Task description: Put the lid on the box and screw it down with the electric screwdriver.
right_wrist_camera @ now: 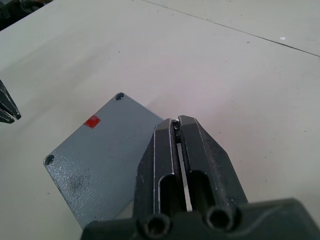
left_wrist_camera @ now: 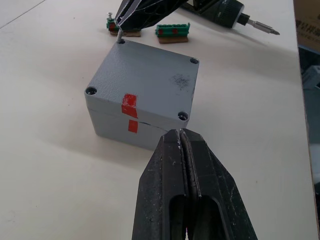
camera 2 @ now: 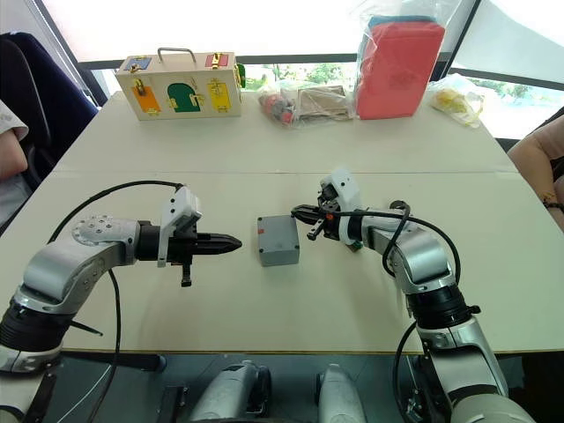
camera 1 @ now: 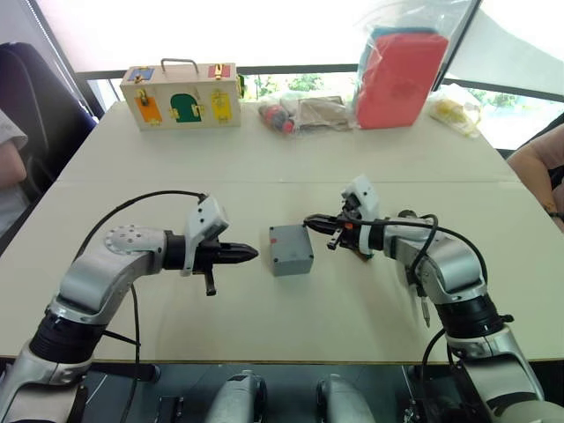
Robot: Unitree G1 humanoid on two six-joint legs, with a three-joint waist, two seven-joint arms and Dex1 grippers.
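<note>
Lid and box: we see the flat grey square lid point(left_wrist_camera: 145, 80) with its red mark already seated on the deep grey square box point(camera 1: 291, 249), red marks lined up, mid-table between our two arms.
Right pincer: our right gripper point(left_wrist_camera: 121, 25) is pinched shut on a small metal screw point(left_wrist_camera: 119, 36), its tip at the lid's corner hole nearest that gripper.
Left pincer: our left gripper point(camera 1: 249, 254) has its fingers pressed together on nothing, just beside the box's opposite side, apart from it.
Step in hand: we judge we are seating a screw; we should keep it upright over the hole and release only once it stands in the thread.
Driver: the black cylindrical electric screwdriver point(left_wrist_camera: 225, 11) lies on the table behind the right gripper, near two green terminal strips point(left_wrist_camera: 172, 31).
Risk: a tilted screw may topple and roll; the box may slide, as the left gripper is not bracing it.
Room: the cream table point(camera 1: 264, 326) is bare around the box; the wooden latch box point(camera 1: 181, 93) and red bagged case point(camera 1: 398, 77) sit well apart at the far edge.
</note>
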